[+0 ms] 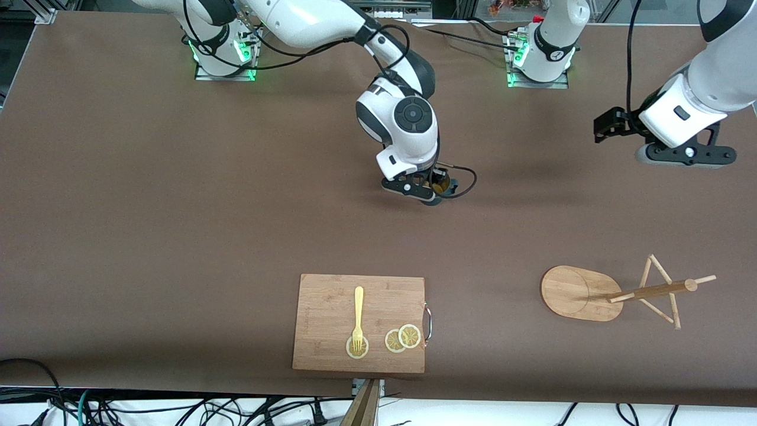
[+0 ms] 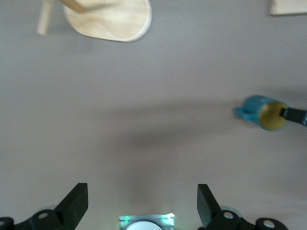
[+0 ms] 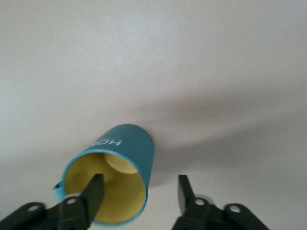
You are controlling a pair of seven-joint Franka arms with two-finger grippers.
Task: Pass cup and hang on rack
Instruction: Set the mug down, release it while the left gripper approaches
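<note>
Now released the cup at mid-table, right gripper fingers spread around its rim. Waited with left gripper fingers apart. Should clamp first, then pass toward rack.

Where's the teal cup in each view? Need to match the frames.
Front view: cup mid-table, mostly hidden under the right hand.
Left wrist view: cup at the picture's right edge, a finger in its mouth.
Right wrist view: cup low in the picture, yellow inside showing.
Shared landmark: the right hand's black finger in the cup.
</note>
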